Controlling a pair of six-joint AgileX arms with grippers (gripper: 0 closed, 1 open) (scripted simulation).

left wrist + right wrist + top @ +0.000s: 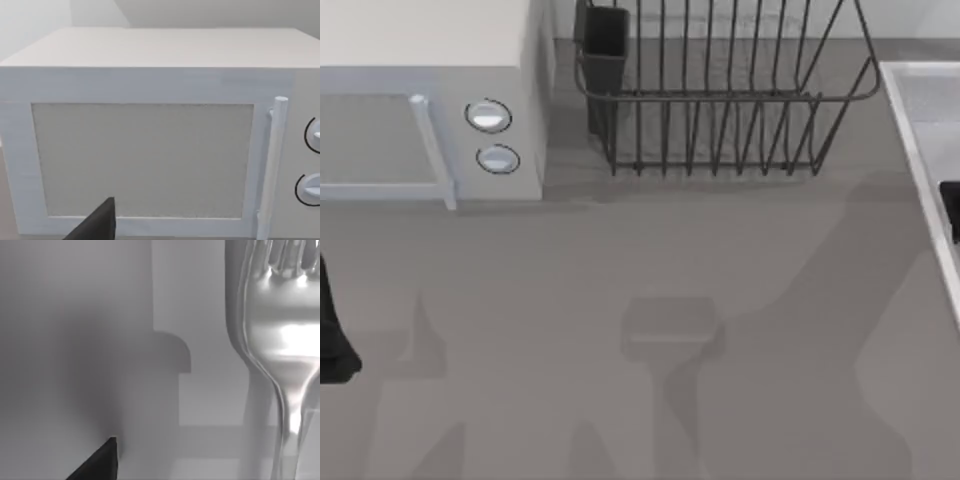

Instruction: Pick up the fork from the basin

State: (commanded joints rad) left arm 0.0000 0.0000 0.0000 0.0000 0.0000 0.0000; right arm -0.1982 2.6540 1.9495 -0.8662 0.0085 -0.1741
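Note:
The fork (pixel 280 340) looms large and close in the right wrist view, shiny silver, its tines at one end and its narrow stem running out of the picture. Behind it lies the pale grey floor of the basin (pixel 75 340). In the top view the basin's light rim (pixel 917 140) runs along the right edge of the table, and my right gripper (pixel 950 210) shows as a dark shape over the basin at that edge. My left gripper (pixel 332 335) is parked at the table's far left edge.
A white microwave (pixel 430 110) with two round knobs stands at the back left; the left wrist view faces its door (pixel 142 160). A black wire dish rack (pixel 720 90) stands at the back middle. Open grey tabletop (pixel 640 350) spreads across the front.

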